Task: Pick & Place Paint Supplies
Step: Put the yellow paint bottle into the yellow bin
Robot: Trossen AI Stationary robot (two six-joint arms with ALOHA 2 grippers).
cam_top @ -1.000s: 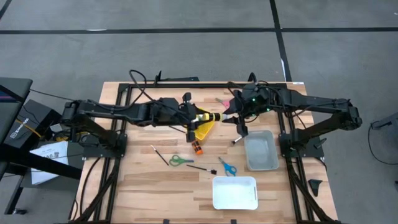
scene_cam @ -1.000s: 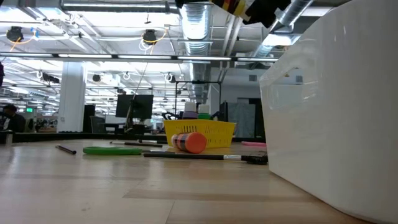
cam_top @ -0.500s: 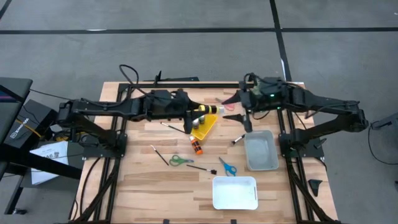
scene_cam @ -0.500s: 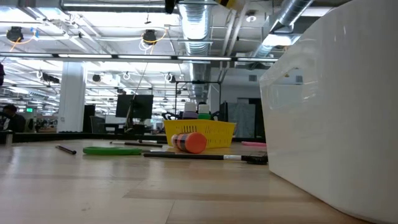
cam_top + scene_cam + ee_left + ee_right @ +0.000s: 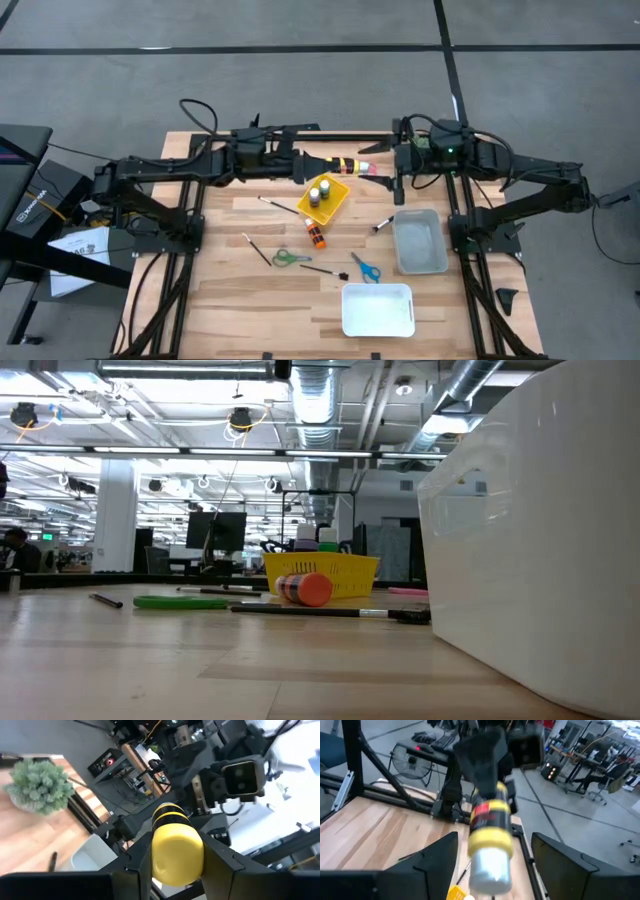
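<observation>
Withdrawn from yellow bottle (image 5: 346, 165): right tool (image 5: 397, 180) (wide); left tool (image 5: 172, 865) gripping. Risk: slippage, dropped onto desk (image 5: 220, 270).

Passage above the yellow basket (image 5: 328, 199) is open; both arms are raised at the counter's (image 5: 210, 290) far edge. The gap between the left gripper (image 5: 312, 165) and right gripper (image 5: 398, 180) is bridged by the held yellow bottle (image 5: 348, 165). Near side obstructed by scattered items: orange bottle (image 5: 317, 236), green scissors (image 5: 291, 258), blue scissors (image 5: 365, 268), brushes (image 5: 325, 270). Grey bin (image 5: 420, 242) and white bin (image 5: 378, 309) block the right near corner. Left near quarter unobstructed.
</observation>
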